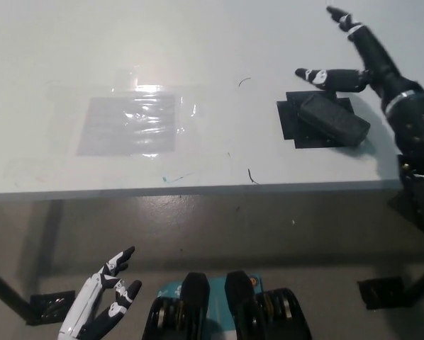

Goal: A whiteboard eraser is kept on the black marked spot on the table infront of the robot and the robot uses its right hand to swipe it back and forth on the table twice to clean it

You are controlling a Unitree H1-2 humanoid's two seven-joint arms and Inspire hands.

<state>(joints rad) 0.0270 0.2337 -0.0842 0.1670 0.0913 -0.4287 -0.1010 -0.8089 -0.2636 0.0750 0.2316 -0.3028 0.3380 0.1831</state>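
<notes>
A dark whiteboard eraser [332, 118] lies on the black marked spot [291, 125] at the right of the white table [212, 42]. My black right hand [361, 60] hovers above and behind the eraser, open with fingers spread, touching nothing. One finger points left just above the eraser's far end. My white left hand [102, 301] rests open low at the lower left, below the table edge.
A taped clear plastic sheet over a grey patch [130, 124] lies on the table's left half. Small pen marks [249, 173] dot the surface near the front edge [198, 190]. Black tape pieces [45, 309] sit on the floor.
</notes>
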